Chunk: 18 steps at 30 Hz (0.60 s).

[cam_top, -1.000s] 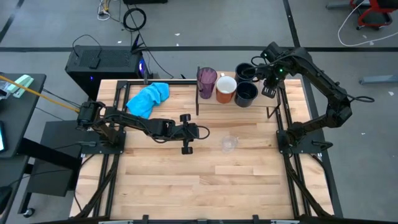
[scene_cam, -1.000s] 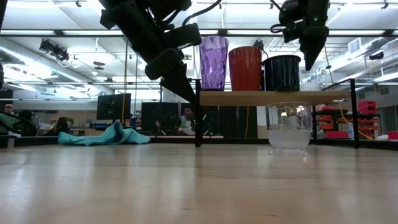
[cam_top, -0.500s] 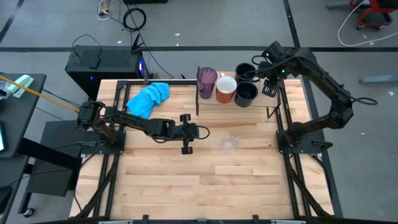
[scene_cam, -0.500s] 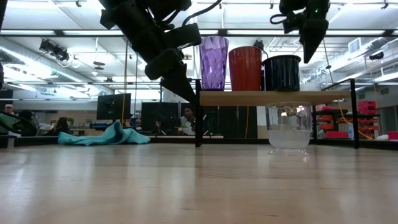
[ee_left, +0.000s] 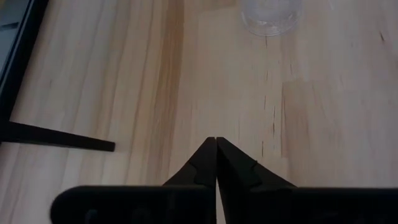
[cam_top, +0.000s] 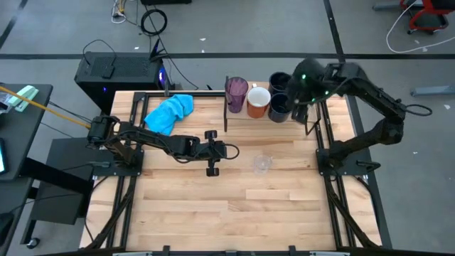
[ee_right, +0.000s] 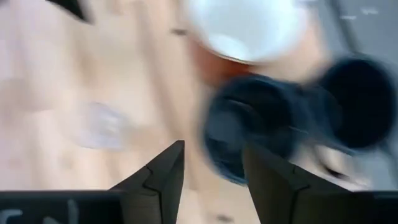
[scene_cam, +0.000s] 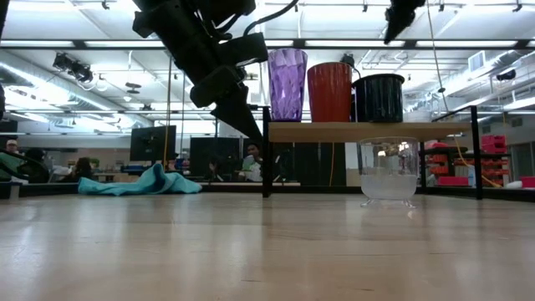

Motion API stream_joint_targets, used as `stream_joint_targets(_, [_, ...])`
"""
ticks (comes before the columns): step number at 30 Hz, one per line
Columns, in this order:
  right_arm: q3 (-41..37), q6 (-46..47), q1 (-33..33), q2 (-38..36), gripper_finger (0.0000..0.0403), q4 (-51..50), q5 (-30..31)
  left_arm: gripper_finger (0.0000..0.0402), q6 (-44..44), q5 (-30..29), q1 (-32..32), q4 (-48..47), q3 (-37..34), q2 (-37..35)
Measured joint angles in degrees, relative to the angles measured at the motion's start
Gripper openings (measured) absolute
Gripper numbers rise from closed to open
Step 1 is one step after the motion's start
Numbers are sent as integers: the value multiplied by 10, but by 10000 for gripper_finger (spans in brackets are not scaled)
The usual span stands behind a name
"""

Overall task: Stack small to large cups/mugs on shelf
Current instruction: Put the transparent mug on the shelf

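Right gripper [ee_right: 211,165] apart above black mugs [cam_top: 279,107], blue cloth [cam_top: 169,112] well aside

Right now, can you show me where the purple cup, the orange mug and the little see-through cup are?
Purple cup [scene_cam: 287,84], low view, middle of its side.
Orange mug [cam_top: 258,97], high view, white inside.
See-through cup [scene_cam: 388,169], low view, middle of its wall.

The big wooden table [cam_top: 213,206] is made of light planks. A blue cloth [cam_top: 169,112] lies near its far left corner. One small clear cup [cam_top: 262,164] stands near the middle. By the far edge sits a raised shelf [scene_cam: 359,131]. On it stand a purple tumbler [cam_top: 236,91], an orange mug [cam_top: 257,100] and two black mugs [cam_top: 279,105], close together.
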Motion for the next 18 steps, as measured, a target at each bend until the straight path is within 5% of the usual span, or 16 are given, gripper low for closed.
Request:
stream_joint_targets(10, [-145,122,239,1,164,134,-31,23,-4,0,0,-4,0,0])
stream_joint_targets(18, [-275,169,336,44,156,266,-18,11,-5,0,0,-4,0,1])
